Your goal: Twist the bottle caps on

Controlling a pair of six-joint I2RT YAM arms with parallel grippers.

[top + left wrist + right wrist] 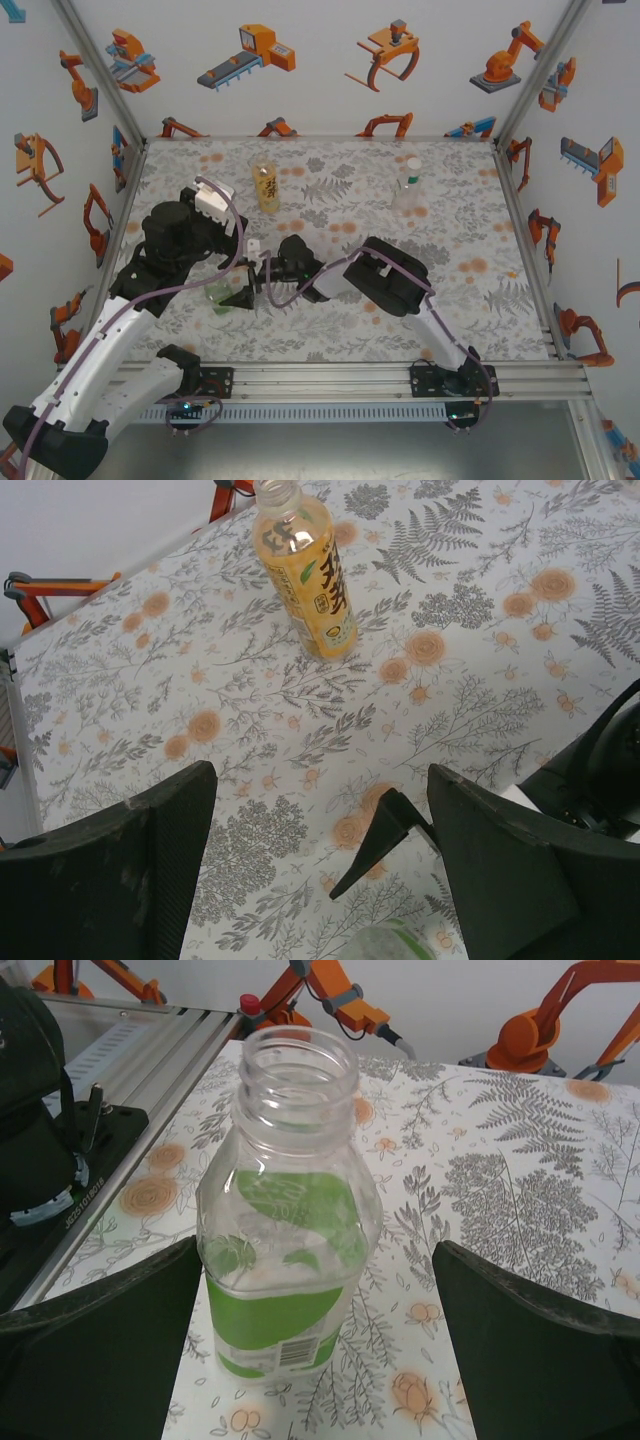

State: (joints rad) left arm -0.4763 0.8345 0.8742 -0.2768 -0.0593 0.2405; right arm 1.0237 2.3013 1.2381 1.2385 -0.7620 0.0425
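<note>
Though uncapped and seemingly empty, green-labelled bottle (285, 1260) within wide-apart right hand (315, 1255); left hand (322, 775) apart too.

**Arm hardware, both YAMs**

Left arm (105, 355): white lower link, black joint housings above it, white block near the wrist. Right arm (438, 330): same scheme, with a white link and a bulky black shell. A grey-purple cable (150, 296) runs along each arm. Black base mounts (205, 382). Left gripper (320, 775) and right gripper (318, 1250): matte black wedge fingers (110, 880) with flat faces, the left ones scuffed with pale specks.
</note>
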